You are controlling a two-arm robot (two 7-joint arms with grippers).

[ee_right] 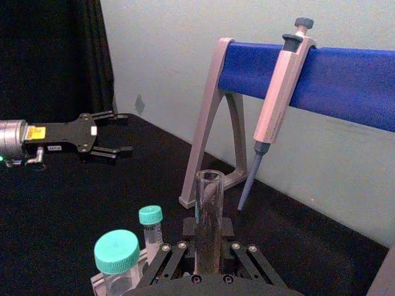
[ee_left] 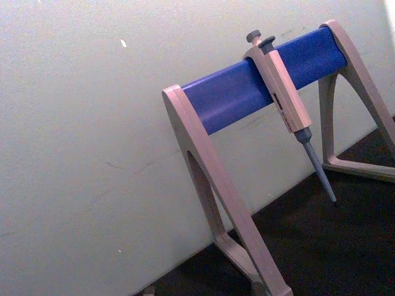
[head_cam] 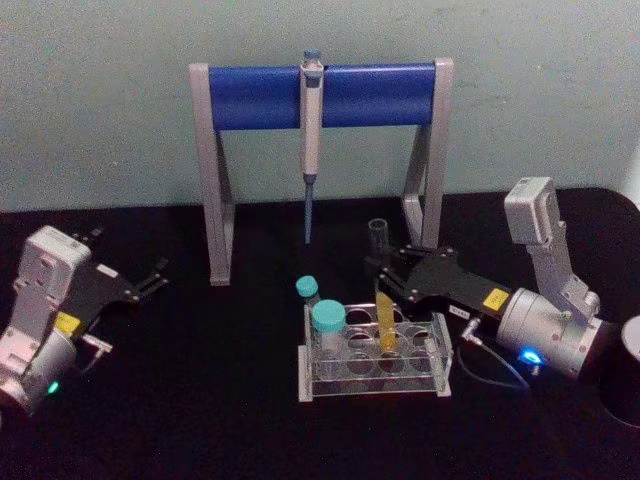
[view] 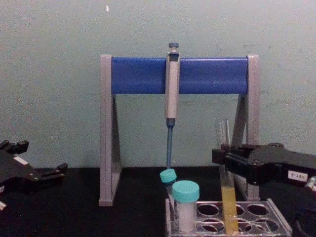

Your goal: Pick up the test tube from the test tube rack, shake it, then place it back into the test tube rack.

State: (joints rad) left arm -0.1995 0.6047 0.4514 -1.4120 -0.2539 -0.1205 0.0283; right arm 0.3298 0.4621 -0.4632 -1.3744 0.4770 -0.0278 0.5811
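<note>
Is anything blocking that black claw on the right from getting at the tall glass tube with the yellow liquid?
Nothing visible does. The right gripper is already closed around the long clear glass test tube above its yellow liquid, while the tube's bottom stands in the clear plastic test tube rack. The two teal-capped vials stand on the tube's far side from that gripper.

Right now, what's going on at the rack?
The right gripper is closed around the test tube, which stands upright in the test tube rack with its yellow liquid low in the tube. Two teal-capped vials sit in the rack's left side. The left gripper is held open above the table, away from the rack.
</note>
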